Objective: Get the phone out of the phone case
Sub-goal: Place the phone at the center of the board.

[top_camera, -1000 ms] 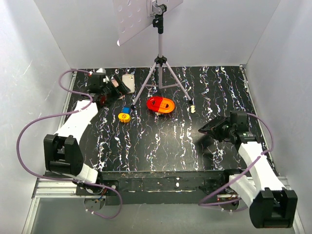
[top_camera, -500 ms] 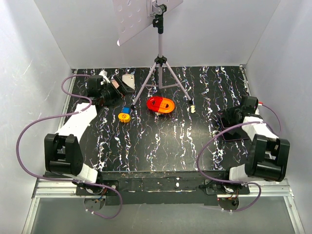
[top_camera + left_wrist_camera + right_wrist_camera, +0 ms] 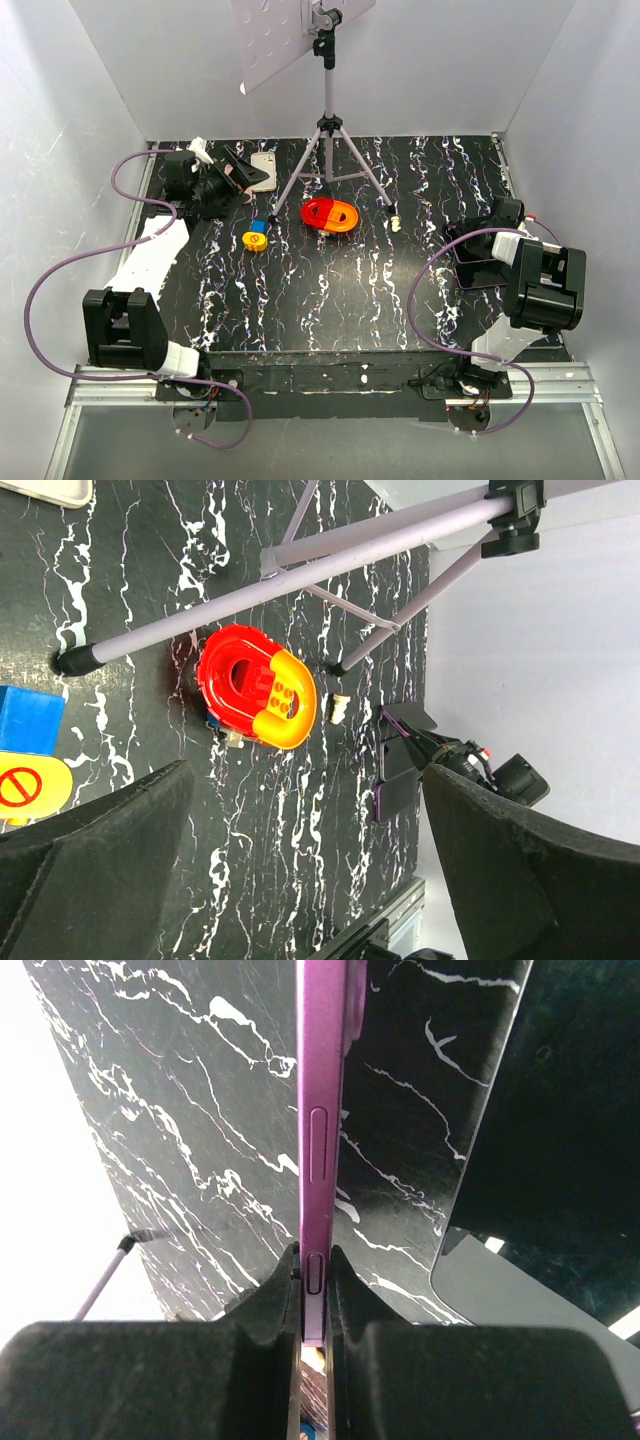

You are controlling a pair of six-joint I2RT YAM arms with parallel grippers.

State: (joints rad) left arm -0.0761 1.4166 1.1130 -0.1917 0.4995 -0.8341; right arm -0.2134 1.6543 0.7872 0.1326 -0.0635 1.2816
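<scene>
The black marbled table carries a tripod standing beyond both grippers. The right gripper pinches the purple phone by its flat faces, and the slab runs straight out past the jaws. The left gripper has its jaws spread with nothing between them. The pale case lies just beside their tips, and a red-and-yellow toy sits farther ahead.

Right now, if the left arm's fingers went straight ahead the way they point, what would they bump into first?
Probably the red and yellow toy: it sits almost straight ahead between the open left fingers. The tripod leg crosses close by, and depth is unclear, so it could come first.
</scene>
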